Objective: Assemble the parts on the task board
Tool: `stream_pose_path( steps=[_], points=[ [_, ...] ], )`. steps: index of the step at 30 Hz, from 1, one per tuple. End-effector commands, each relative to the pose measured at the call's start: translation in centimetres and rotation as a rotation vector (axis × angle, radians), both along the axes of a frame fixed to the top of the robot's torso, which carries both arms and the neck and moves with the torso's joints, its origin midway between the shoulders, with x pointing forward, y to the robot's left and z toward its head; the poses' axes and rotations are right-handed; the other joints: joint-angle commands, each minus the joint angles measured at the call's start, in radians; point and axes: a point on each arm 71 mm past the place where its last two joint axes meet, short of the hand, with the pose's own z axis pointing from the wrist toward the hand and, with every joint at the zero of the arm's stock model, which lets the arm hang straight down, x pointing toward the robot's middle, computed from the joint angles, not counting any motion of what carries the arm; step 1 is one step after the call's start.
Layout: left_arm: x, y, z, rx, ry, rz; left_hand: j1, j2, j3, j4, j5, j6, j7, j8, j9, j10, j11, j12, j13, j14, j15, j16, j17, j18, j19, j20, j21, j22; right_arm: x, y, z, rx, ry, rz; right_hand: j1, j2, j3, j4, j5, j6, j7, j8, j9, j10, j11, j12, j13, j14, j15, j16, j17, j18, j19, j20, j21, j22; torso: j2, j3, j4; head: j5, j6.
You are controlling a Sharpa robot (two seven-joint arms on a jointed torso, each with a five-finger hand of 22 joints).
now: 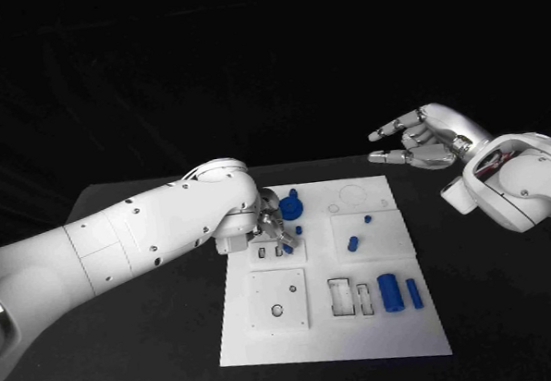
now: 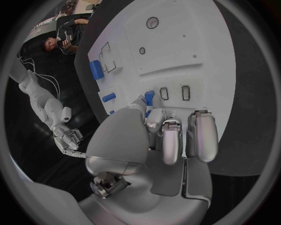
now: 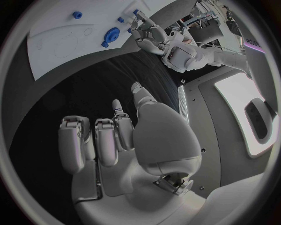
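White task board (image 1: 372, 328) carries scattered blue parts (image 1: 389, 291); left hand (image 1: 270, 228) pinches a small blue piece (image 2: 149, 97), plain from its wrist. Right hand (image 1: 418, 140) hovers far right, fingers apart, holding nothing.

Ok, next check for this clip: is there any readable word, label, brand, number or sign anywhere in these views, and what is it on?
None can be read.
Task board: outlines and holes, no lettering.
Blue parts: plain.
Left hand and right hand: no legible marking.
Dark strip at the rim of the right wrist view: a few pale marks that may be letters, too small and blurred to read.
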Motion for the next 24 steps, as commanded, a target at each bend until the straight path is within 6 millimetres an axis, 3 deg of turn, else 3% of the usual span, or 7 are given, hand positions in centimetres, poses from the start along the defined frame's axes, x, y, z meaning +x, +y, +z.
stream_pose_path(
  steps=[1,5,10,19,24],
  points=[
    [-0.1,0.8,-0.4,0.081,0.012,0.083,0.000,-0.031,0.167,-0.071,0.005,-0.005,0.001,0.007,0.012,0.001,-0.003,-0.007,-0.001,0.105,-0.001,0.003,0.263,-0.009,0.021,-0.002,0.003,-0.001,0.0,0.1,-0.1,-0.013,0.007,0.012,0.003,0.008,-0.007,0.001,0.006,0.003,-0.002,0.001,0.002,0.002,-0.001,0.000,0.131,0.076,0.005,-0.005,0.140,0.009,0.009,0.005,-0.006,0.048,0.000,0.0003,-0.0001,0.000,-0.001],
    [-0.1,0.9,-0.3,0.064,0.010,0.087,-0.059,-0.098,0.328,-0.084,0.009,-0.008,0.003,0.024,0.037,0.007,0.003,-0.009,-0.001,0.105,0.002,0.003,0.263,-0.007,0.020,-0.001,-0.001,-0.003,0.0,0.1,-0.2,-0.014,0.011,0.013,0.003,0.008,-0.007,0.001,0.006,0.003,-0.002,0.001,0.002,0.002,-0.001,0.000,0.131,0.076,0.005,-0.005,0.140,0.009,0.009,0.005,-0.006,0.048,0.000,0.0004,0.0002,-0.002,0.000],
    [-0.2,1.0,-0.3,0.036,0.009,0.094,-0.095,-0.136,0.408,-0.115,0.065,-0.010,0.002,0.036,0.053,0.011,0.003,-0.009,0.001,0.105,0.001,0.003,0.263,-0.008,0.021,0.000,-0.001,-0.002,0.0,0.1,-0.2,-0.015,0.014,0.014,0.002,0.009,-0.009,0.002,0.008,0.004,-0.002,0.001,0.002,0.002,-0.002,0.000,0.131,0.076,0.005,-0.005,0.140,0.010,0.009,0.004,-0.007,0.047,-0.001,0.0014,0.0011,-0.002,0.000],
    [-0.4,1.4,0.0,-0.047,-0.030,0.125,-0.137,-0.178,0.483,-0.171,0.118,0.001,-0.001,0.048,0.070,0.030,-0.001,0.002,0.016,0.105,-0.002,0.003,0.263,-0.011,0.028,-0.002,0.009,0.017,0.0,0.1,-0.3,-0.016,0.016,0.014,0.002,0.009,-0.010,0.003,0.008,0.004,-0.002,0.002,0.002,0.002,-0.002,0.000,0.131,0.076,0.005,-0.006,0.140,0.010,0.008,0.004,-0.007,0.046,0.000,0.0027,0.0018,-0.001,0.001],
    [-0.7,1.9,0.0,-0.085,-0.056,0.149,-0.145,-0.187,0.496,-0.185,0.128,0.007,-0.003,0.048,0.072,0.038,-0.002,0.009,0.024,0.105,-0.003,0.003,0.263,-0.013,0.031,-0.003,0.014,0.027,0.0,0.1,-0.3,-0.016,0.016,0.013,0.001,0.009,-0.011,0.003,0.009,0.004,-0.002,0.002,0.002,0.002,-0.002,0.000,0.131,0.076,0.005,-0.006,0.139,0.010,0.008,0.004,-0.007,0.046,0.001,0.0027,0.0016,0.002,0.000]
  ],
)
